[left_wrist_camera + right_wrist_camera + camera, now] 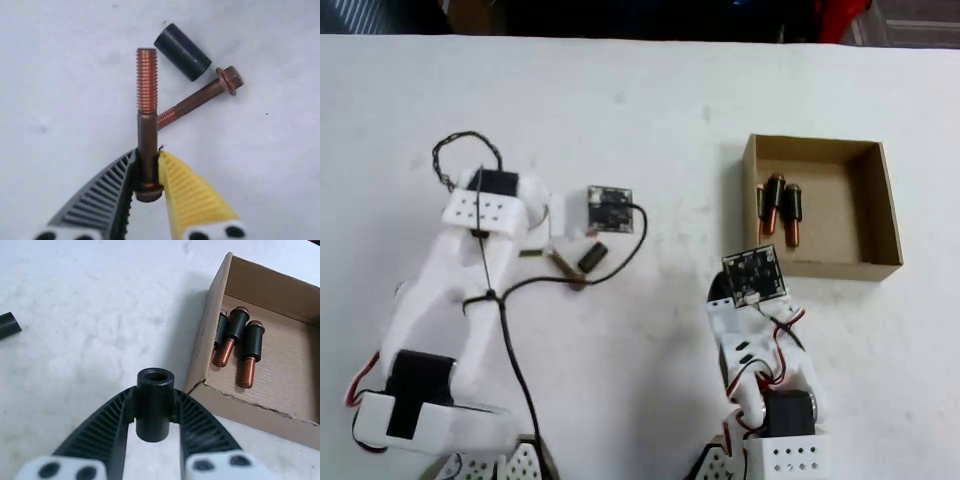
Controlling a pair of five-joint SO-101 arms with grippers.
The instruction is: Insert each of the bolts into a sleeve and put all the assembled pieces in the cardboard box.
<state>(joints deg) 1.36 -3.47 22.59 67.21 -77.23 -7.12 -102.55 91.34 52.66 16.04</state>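
**— What do you see from above?**
— On the white surface [640, 100], the cardboard box [820, 268] sits on my right side. Three assembled pieces [782, 210] lie inside it. Well apart from the box, on my left side, a loose sleeve [592, 256] lies on the surface.

**— And at your left wrist?**
— My left hand [147, 157] is clamped on a copper bolt [147, 100]. It pinches the shank just above the head, and the threaded end sticks out past my fingertips. A second bolt [200, 97] lies flat on the surface. Its threaded end meets the held shank, though I cannot tell whether they touch. The loose sleeve lies just beside that second bolt's head.

**— The right wrist?**
— My right hand [154, 392] is closed around a black sleeve [155, 410], which stands upright with its bore facing the camera. The box is just beside it, and the three pieces lie side by side inside.
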